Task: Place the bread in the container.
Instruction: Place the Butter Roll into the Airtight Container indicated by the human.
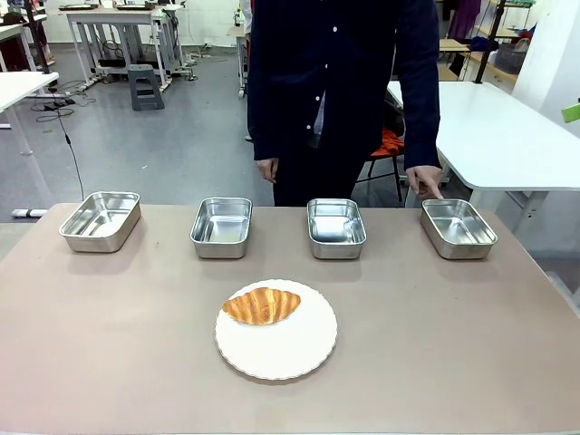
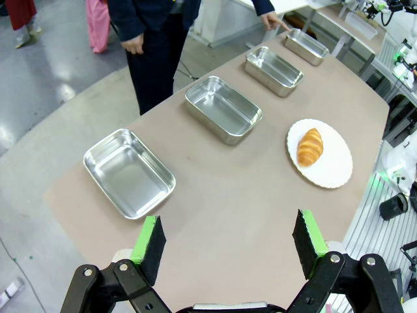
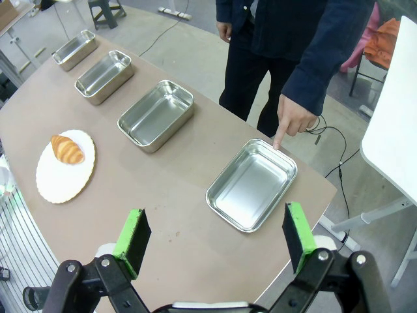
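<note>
Grippers first: left gripper [image 2: 228,244] and right gripper [image 3: 215,244] both hang over the table [image 1: 109,362], jaws spread wide, nothing between the green pads. The right one has the container [image 3: 251,186] just ahead at 12 o'clock, with a person's hand [image 3: 294,120] putting a fingertip at its far rim. Bread [image 1: 261,305] sits on the white plate [image 1: 272,367], toward its 11 o'clock edge. Seen from the front, three other pans [image 1: 221,227] line up from the plate's 10 to 1 o'clock and the container is at 2, with just bare tabletop between.

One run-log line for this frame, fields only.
bread: on white plate, ungrasped | container: rightmost pan, empty, person's hand pointing at it | left gripper: open | right gripper: open
</note>
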Available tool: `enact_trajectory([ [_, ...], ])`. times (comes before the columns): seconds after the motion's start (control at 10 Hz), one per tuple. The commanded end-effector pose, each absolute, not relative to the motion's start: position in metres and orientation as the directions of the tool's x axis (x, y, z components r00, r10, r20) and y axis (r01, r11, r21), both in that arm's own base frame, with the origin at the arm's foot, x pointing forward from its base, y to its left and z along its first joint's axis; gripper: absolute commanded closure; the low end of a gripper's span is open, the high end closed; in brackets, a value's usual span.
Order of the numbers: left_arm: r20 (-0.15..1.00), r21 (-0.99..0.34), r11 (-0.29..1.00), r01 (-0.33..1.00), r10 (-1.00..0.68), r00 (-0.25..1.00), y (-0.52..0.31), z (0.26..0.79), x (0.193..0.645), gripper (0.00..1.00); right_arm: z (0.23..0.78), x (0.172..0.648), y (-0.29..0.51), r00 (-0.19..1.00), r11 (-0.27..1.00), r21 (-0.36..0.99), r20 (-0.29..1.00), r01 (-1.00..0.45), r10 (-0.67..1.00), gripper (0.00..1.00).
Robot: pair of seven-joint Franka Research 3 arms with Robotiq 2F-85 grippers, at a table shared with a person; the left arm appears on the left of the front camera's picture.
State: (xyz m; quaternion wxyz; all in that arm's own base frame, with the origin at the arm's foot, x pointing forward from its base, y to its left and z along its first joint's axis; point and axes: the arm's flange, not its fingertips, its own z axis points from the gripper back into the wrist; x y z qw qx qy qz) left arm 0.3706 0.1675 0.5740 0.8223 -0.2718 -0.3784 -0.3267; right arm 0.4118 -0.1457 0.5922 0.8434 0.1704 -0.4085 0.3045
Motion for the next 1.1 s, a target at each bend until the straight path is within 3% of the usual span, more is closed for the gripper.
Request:
enact_trajectory([
  [0.0,0.805,-0.19,0.631,0.752,-0.338,0.487,0.169,0.574,0.369,0.0,0.593,0.412,-0.146,0.474,0.753,0.036,0.797,-0.657,0.375,0.0],
  [0.2,0.805,-0.19,0.631,0.752,-0.338,0.487,0.169,0.574,0.369,0.0,0.592,0.412,-0.146,0.481,0.756,0.039,0.793,-0.653,0.374,0.0],
  [0.6,0.805,-0.19,0.631,0.752,-0.338,0.487,0.169,0.574,0.369,0.0,0.639,0.431,-0.017,0.477,0.634,-0.004,0.654,-0.774,0.587,0.0],
  [0.8,0.805,-0.19,0.631,0.752,-0.338,0.487,0.169,0.574,0.369,0.0,0.61,0.434,0.052,0.483,0.577,0.01,0.56,-0.817,0.674,0.0],
  [1.0,0.805,-0.19,0.631,0.752,-0.338,0.487,0.169,0.574,0.369,0.0,0.564,0.414,0.122,0.412,0.435,0.05,0.434,-0.899,0.801,0.0],
])
